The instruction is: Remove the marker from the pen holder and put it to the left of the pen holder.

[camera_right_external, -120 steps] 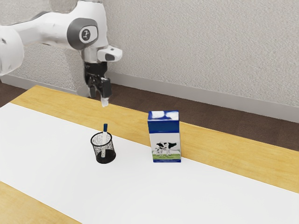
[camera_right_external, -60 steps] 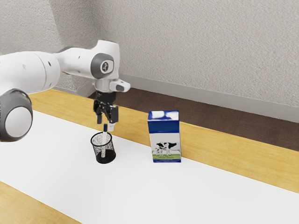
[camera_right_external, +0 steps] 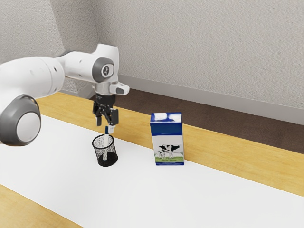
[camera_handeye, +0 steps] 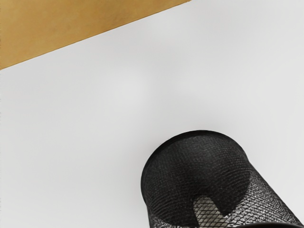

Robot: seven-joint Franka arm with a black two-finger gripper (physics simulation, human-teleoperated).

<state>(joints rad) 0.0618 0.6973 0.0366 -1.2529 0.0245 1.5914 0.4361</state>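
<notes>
Gripper point(camera_right_external: 105, 126) over pen holder point(camera_right_external: 110, 160), jaws released, spread presumably to admit cap point(camera_right_external: 107, 130). Marker point(camera_right_external: 106, 139) ungrasped, standing cap-up inside pen holder; protruding end likely best purchase for lifting clear.

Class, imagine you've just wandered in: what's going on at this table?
A robot arm has its open gripper close by the top of a marker, seemingly to pick it up. The marker stands in a black mesh pen holder, its dark blue end above the rim. Whether a finger touches it, I can't tell. A milk carton with cows on it stands upright nearby.
</notes>
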